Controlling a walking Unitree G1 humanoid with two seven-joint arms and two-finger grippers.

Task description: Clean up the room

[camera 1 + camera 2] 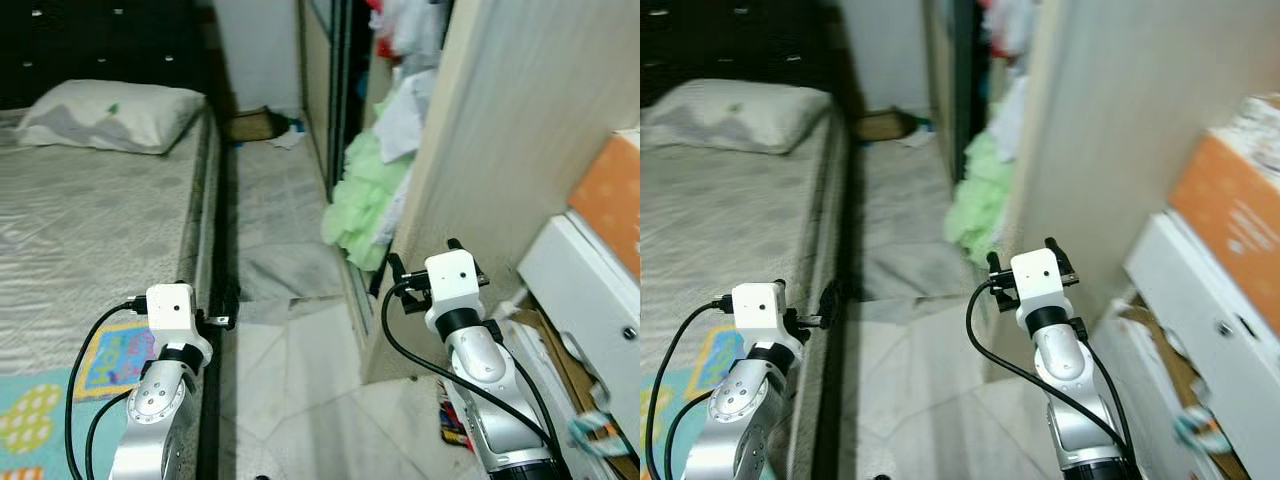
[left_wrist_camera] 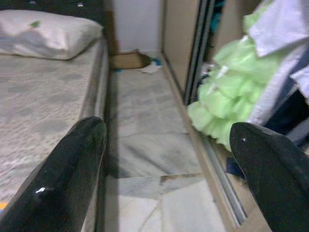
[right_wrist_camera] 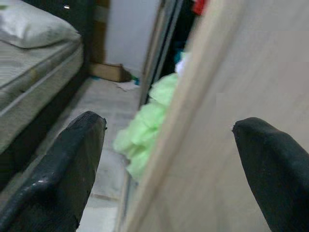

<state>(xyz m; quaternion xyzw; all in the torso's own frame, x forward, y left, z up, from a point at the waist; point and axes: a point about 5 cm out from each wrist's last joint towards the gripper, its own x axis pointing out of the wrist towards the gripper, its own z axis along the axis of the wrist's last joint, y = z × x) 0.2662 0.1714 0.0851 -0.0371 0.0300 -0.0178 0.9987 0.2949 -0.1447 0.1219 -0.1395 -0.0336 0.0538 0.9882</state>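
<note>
Left eye view: both grippers, left (image 2: pixel 164 159) and right (image 3: pixel 169 164), gape empty, green cloth (image 1: pixel 362 200) spilling from the wardrobe at one o'clock; advancing risks the right arm scraping the wardrobe panel (image 1: pixel 500 150).

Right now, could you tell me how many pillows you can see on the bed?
1. The pillow lies at the head of the bed, against the dark headboard. Others may be out of frame.

The wardrobe panel (image 1: pixel 500 150) is hiding most of the clothes (image 1: pixel 365 200). The right edge is cutting off the boxes (image 1: pixel 600 270).
</note>
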